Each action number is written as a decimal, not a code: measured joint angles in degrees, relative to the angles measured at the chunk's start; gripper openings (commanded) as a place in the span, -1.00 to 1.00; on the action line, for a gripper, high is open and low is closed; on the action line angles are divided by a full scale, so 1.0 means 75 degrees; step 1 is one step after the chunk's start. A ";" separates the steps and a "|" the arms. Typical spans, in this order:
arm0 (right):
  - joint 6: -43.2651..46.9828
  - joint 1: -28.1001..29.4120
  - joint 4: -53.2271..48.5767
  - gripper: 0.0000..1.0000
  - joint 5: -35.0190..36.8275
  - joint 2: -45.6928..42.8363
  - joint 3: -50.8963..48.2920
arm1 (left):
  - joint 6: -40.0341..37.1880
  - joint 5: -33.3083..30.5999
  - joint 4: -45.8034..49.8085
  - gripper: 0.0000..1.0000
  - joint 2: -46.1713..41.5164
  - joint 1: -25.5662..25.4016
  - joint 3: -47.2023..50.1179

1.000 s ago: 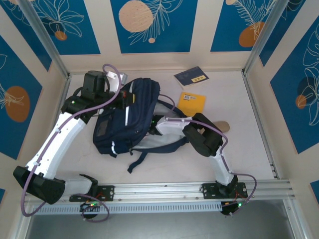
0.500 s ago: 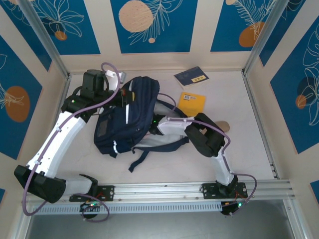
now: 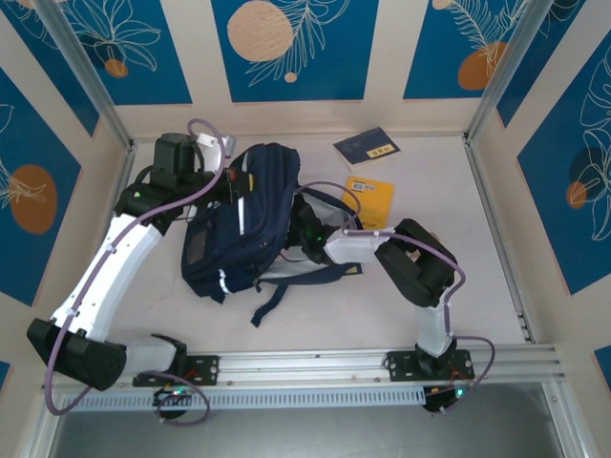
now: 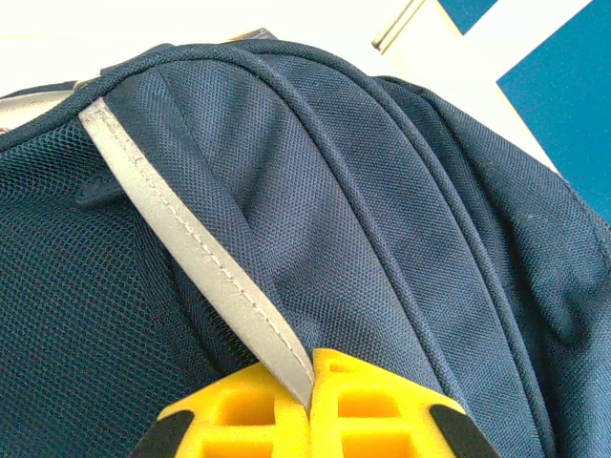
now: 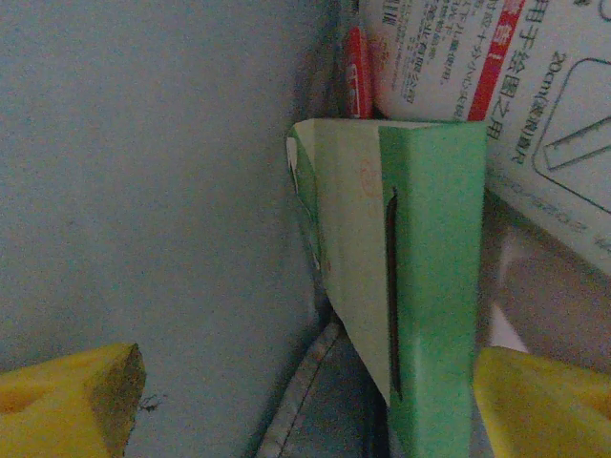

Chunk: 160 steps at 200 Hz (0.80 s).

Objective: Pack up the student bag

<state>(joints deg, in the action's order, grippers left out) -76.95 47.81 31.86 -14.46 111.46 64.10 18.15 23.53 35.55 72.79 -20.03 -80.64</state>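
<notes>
My left fingers [image 4: 258,420] are pressed together on the grey stripe [image 4: 191,258] of the bag [image 3: 243,229], partway along it. My right fingers [image 5: 67,405] stand wide apart inside the bag, gripping nothing. A green box [image 5: 401,277] stands between them, close to one finger; I cannot tell whether it touches. Behind the box is a white packet [image 5: 477,67] with red print. The bag lies on the pale tabletop [image 3: 477,267], between both arms. Right of the bag lies a yellow booklet [image 3: 370,196], with a dark booklet [image 3: 367,145] farther back. Blue panels [image 3: 286,48] with leaf drawings wall the space behind the bag.
</notes>
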 measured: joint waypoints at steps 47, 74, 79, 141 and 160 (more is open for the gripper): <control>0.0154 -0.0082 0.0277 0.83 -0.0277 -0.0533 -0.0746 | 0.0003 0.0000 -0.0052 -1.00 -0.0029 0.0015 0.0073; 0.0323 -0.0146 0.0271 0.90 -0.0329 -0.0950 -0.1204 | 0.0003 -0.0003 -0.0055 -1.00 -0.0076 0.0044 0.0099; 0.0350 -0.0163 0.0283 0.91 -0.0335 -0.1011 -0.1288 | 0.0003 -0.0003 -0.0055 -1.00 -0.0085 0.0050 0.0105; 0.0755 -0.0632 0.0198 0.83 -0.0493 -0.1915 -0.2291 | 0.0000 -0.0102 -0.0055 -1.00 -0.0093 0.0055 0.0119; 0.0965 -0.0836 -0.0108 0.76 -0.0498 -0.2547 -0.2719 | -0.0003 -0.0248 -0.0064 -1.00 -0.0099 0.0058 0.0172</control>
<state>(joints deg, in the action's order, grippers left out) -69.71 41.54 31.05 -18.20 92.36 43.70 18.13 21.67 35.07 72.05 -19.59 -79.35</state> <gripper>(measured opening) 0.893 0.043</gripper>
